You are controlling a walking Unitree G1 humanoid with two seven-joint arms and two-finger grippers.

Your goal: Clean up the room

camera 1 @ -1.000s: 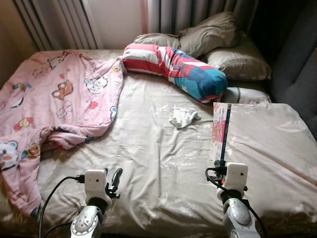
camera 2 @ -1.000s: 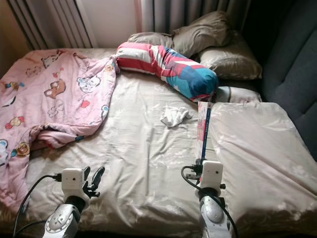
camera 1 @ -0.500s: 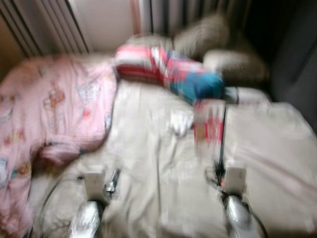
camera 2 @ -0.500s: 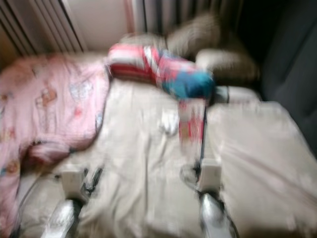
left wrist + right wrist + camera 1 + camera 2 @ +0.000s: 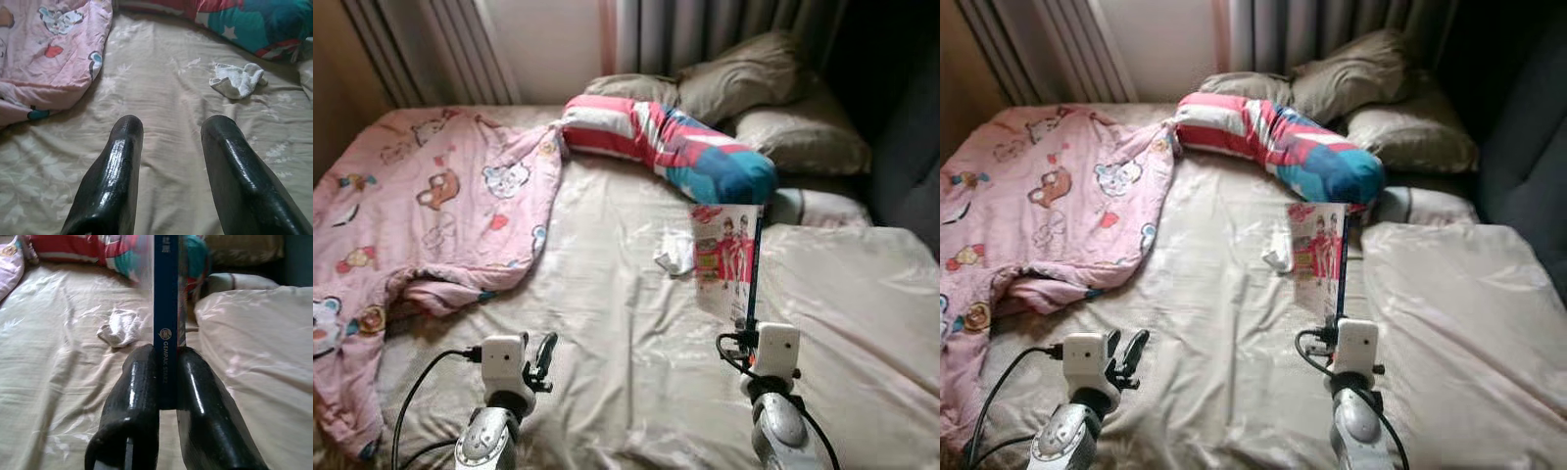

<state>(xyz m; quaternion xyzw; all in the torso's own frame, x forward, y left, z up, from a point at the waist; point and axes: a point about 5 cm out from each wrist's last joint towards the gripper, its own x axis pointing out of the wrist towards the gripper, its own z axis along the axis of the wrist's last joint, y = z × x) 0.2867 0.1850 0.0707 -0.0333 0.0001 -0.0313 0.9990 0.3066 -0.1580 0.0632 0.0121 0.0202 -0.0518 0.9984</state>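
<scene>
Thin book (image 5: 725, 260) with blue spine upright over right side of bed (image 5: 607, 323), pinched at its near edge by right gripper (image 5: 166, 382), fingers tight on the spine. Cover now faces left more than a second ago: likely being turned. Left gripper (image 5: 171, 147) hovers near-left, fingers parted, empty. White cloth (image 5: 237, 80) lies just beyond; pink blanket (image 5: 421, 206) left, striped bolster (image 5: 671, 147) and pillows (image 5: 744, 73) far.
</scene>
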